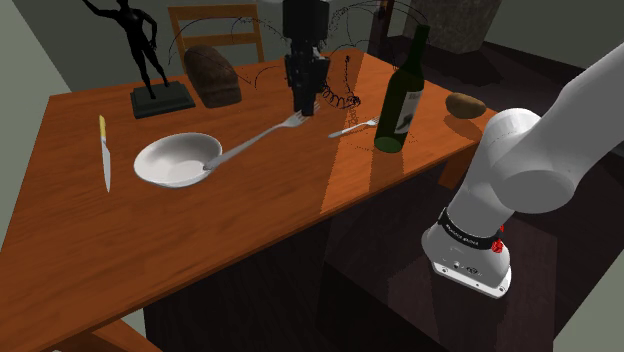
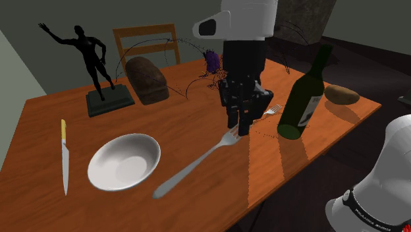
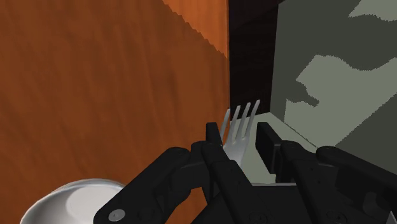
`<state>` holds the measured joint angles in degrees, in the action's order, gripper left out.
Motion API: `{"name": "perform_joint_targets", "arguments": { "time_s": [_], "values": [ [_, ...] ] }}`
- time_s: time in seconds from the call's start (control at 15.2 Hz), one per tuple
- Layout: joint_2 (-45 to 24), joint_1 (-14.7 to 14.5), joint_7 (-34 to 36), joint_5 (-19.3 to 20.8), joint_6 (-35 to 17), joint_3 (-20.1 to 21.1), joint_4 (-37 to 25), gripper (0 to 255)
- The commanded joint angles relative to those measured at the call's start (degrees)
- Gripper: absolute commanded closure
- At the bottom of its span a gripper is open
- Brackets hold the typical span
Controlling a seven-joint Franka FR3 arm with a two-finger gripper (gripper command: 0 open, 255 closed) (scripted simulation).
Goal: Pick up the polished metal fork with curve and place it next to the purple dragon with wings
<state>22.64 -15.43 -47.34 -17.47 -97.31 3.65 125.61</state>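
A long silvery fork (image 1: 255,139) (image 2: 194,166) hangs at a slant, its tine end clasped by my black gripper (image 1: 303,108) (image 2: 238,127). Its handle end points down toward the white bowl (image 1: 178,160) (image 2: 125,161). In the wrist view the fork's tines (image 3: 240,119) stick out between the two fingers, and my gripper (image 3: 240,145) is shut on the fork just below them. The purple winged dragon (image 2: 212,60) stands on the table behind the gripper, partly hidden by the arm. A second, smaller fork (image 1: 355,127) (image 2: 272,109) lies beside the bottle.
A dark green bottle (image 1: 400,100) (image 2: 304,99) stands close to the gripper. A bread loaf (image 1: 212,75), a black figure statue (image 1: 150,60), a yellow-handled knife (image 1: 104,150) and a potato (image 1: 465,104) share the wooden table (image 1: 150,250). A chair (image 1: 215,25) stands behind.
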Motion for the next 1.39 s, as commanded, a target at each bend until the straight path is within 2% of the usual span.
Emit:
{"name": "perform_joint_targets", "arguments": {
  "time_s": [0.0, 1.32],
  "values": [
    [-0.18, 0.03, -0.5, -0.07, -1.54, 0.02, 1.41, 255],
    [-3.75, -0.4, -4.47, -1.79, -16.88, 0.89, 13.62, 255]
  ]
}}
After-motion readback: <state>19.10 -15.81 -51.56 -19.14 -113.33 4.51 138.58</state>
